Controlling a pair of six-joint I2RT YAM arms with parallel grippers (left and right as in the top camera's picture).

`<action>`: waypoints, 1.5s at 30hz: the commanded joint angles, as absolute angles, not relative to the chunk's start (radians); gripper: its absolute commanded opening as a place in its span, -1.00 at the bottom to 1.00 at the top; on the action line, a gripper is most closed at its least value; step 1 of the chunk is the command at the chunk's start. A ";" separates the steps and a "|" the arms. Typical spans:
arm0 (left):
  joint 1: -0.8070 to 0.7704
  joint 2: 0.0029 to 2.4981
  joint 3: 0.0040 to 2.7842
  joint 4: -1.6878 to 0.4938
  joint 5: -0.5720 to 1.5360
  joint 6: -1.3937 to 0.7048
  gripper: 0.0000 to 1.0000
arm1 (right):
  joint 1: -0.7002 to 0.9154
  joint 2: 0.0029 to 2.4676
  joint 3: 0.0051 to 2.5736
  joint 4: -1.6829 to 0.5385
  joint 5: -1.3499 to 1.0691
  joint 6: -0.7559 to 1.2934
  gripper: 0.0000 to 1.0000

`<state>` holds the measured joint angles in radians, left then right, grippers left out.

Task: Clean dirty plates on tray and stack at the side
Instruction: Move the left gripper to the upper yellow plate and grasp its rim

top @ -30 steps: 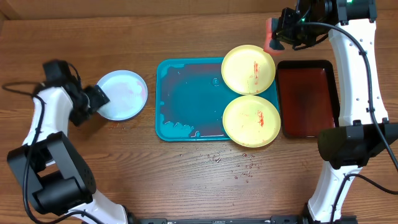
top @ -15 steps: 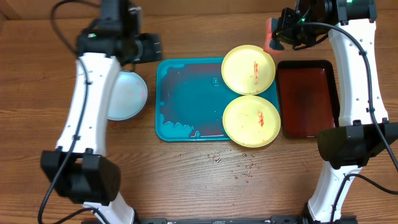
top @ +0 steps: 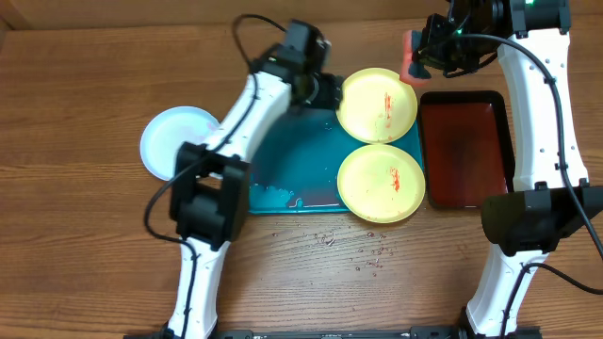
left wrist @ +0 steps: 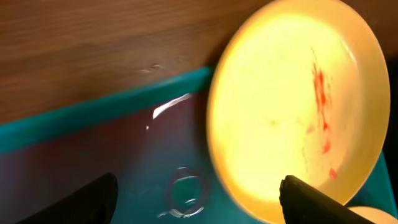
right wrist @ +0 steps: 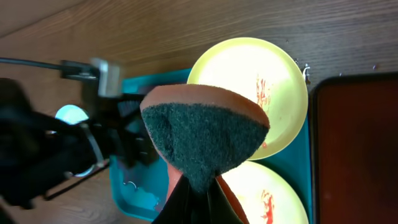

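Two pale yellow-green plates with red smears lie on the right side of the teal tray [top: 301,160]: a far plate [top: 377,104] and a near plate [top: 381,183]. A white plate [top: 170,141] rests on the table left of the tray. My left gripper [top: 330,92] hangs open over the tray's far edge, beside the far plate's left rim. In the left wrist view the left gripper [left wrist: 199,205] holds nothing; the far plate [left wrist: 292,93] fills the right. My right gripper [right wrist: 199,199] is shut on a sponge [right wrist: 205,137], held high above the far plate's right side [top: 408,52].
A dark red tray [top: 466,151] with a black rim stands right of the teal tray. Water drops [top: 353,250] dot the table in front of the teal tray. Water pools on the teal tray floor [left wrist: 183,193]. My left arm stretches diagonally across the tray's left part.
My left arm has swung from beside the white plate at the left, across the table, to the tray's far edge next to the far yellow plate. The right arm has not moved.
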<state>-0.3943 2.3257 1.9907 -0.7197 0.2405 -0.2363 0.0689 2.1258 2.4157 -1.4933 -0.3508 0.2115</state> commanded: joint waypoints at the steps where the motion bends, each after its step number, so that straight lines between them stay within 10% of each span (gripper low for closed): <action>1: -0.426 2.359 2.035 -0.685 0.263 -0.249 0.64 | 0.070 2.121 2.425 -1.499 -0.348 0.207 -0.92; 18: -0.446 2.439 2.034 -0.654 0.208 -0.296 -0.29 | 0.070 2.121 2.425 -1.514 -0.348 0.200 -0.93; 36: -0.461 2.464 2.032 -0.662 0.176 -0.423 -0.46 | 0.070 2.121 2.425 -1.525 -0.348 0.183 -0.93; 45: -0.466 2.487 2.033 -0.652 0.172 -0.498 -0.92 | 0.070 2.121 2.425 -1.528 -0.336 0.181 -0.93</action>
<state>-0.4587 2.4577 2.0182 -0.6502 0.1925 -0.4706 0.0689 2.1258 2.4157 -1.5311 -0.3424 0.1902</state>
